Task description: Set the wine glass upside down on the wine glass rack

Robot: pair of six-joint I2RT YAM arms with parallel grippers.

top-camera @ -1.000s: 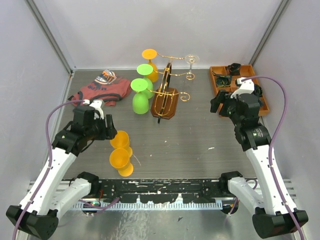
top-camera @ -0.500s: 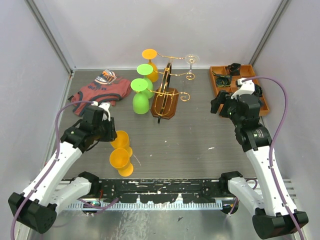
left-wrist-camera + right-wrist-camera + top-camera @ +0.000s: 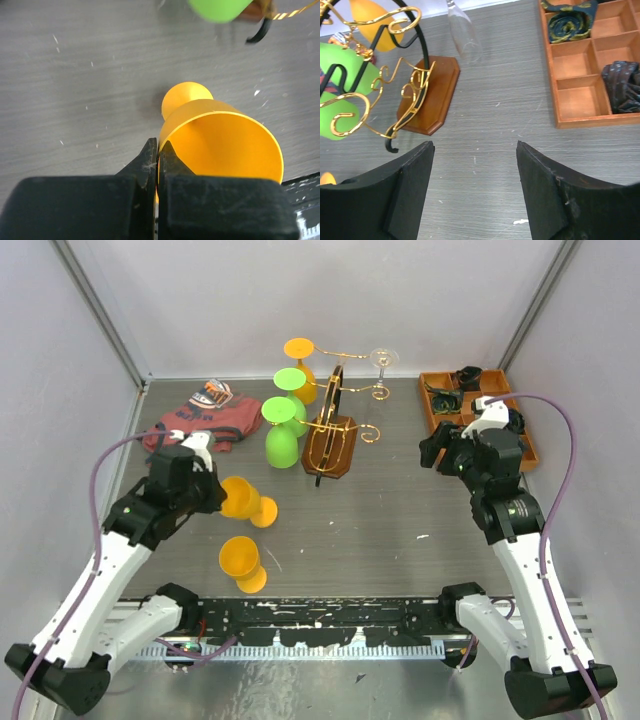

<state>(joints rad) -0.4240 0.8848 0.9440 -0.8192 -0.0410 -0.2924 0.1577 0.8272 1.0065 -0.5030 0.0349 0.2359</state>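
Orange wine glass gripped by our left pincer, apparently lifted off the tabletop.
We clamp its rim, one finger inside the bowl, so it lies tilted, foot pointing away from the pincer. The wine glass rack stands well apart at the back; we judge this grip allows turning the glass upside down. Our right pincer hangs released, holding nothing.

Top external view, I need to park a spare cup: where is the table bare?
Bare tabletop lies between the gold wire rack's brown wooden base and the near rail, right of the loose orange plastic goblet. A narrower strip separates that base from the brown compartment tray. Crowded: back-left, around the red cloth and green goblets.
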